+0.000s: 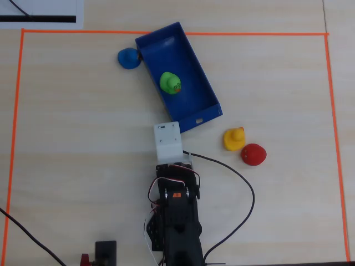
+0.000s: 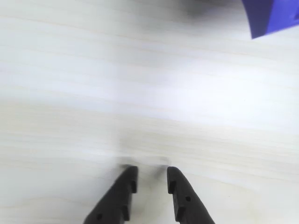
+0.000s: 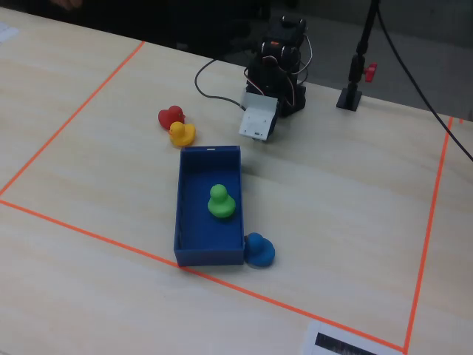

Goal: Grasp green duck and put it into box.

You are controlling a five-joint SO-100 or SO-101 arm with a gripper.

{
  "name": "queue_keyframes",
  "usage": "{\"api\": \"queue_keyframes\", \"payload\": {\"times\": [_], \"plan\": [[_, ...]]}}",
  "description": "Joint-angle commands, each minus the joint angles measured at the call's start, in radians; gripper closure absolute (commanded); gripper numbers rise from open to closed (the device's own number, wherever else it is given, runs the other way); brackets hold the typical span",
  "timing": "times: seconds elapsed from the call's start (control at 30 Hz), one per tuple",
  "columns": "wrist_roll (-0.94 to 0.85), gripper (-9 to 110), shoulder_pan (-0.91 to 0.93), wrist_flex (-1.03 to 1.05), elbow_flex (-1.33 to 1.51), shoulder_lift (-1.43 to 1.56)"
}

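The green duck (image 1: 170, 82) sits upright inside the dark blue box (image 1: 204, 94), about midway along it; it also shows in the fixed view (image 3: 220, 202), within the box (image 3: 189, 207). My gripper (image 2: 150, 173) is pulled back near the arm's base, low over bare table. Its two black fingers stand a little apart with nothing between them. A corner of the box (image 2: 271, 16) shows at the top right of the wrist view. In the overhead view the white wrist mount (image 1: 168, 141) hides the fingers, just short of the box's near end.
A blue duck (image 1: 128, 57) lies against the box's far outer corner. A yellow duck (image 1: 234, 138) and a red duck (image 1: 253, 154) sit together right of the arm in the overhead view. Orange tape (image 1: 16, 111) frames the work area. Cables (image 1: 244, 188) trail from the arm.
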Motion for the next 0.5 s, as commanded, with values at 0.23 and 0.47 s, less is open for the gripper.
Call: {"api": "queue_keyframes", "payload": {"times": [0.23,0.47], "plan": [[0.006,94,0.014,0.023,0.005,-0.003],[0.006,93,0.014,0.023,0.005,-0.003]]}}
